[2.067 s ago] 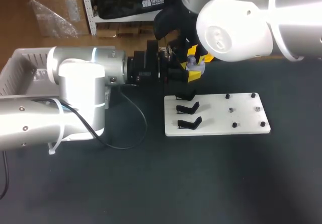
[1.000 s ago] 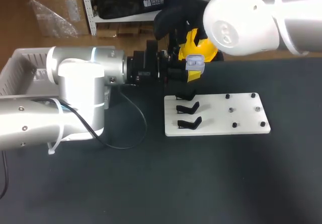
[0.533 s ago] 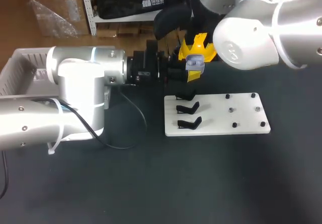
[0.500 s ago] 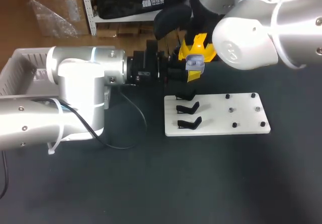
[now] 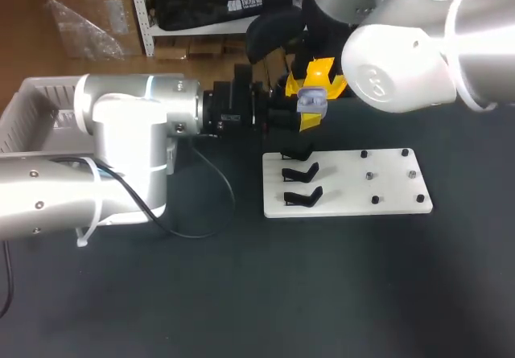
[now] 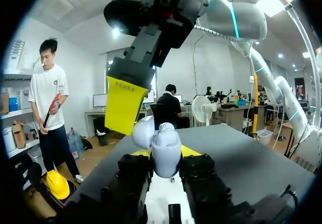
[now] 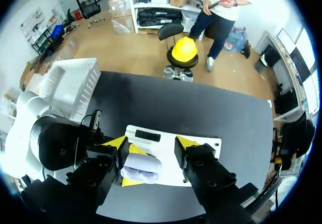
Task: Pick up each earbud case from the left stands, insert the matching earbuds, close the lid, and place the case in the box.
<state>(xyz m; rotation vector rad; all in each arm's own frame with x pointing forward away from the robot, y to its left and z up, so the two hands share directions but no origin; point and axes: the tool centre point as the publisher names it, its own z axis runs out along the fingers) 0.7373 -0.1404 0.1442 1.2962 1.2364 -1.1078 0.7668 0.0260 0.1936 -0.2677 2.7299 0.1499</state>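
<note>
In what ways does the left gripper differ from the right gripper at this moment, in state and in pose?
The left gripper is shut on the pale lilac earbud case; the right gripper is open and grips nothing. The left gripper points level across the dark table; the right gripper points down, over the case. Both have yellow tips.

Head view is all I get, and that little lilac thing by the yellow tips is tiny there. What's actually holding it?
Observer: The left wrist view shows the left gripper shut on the earbud case, one finger on each side.
Operator: Is the case open or closed?
Observer: Its lid looks tipped back, so open.
Operator: And the other arm?
Observer: In the right wrist view the right gripper is open, its fingers spread wide to either side of the case, not gripping it.
</note>
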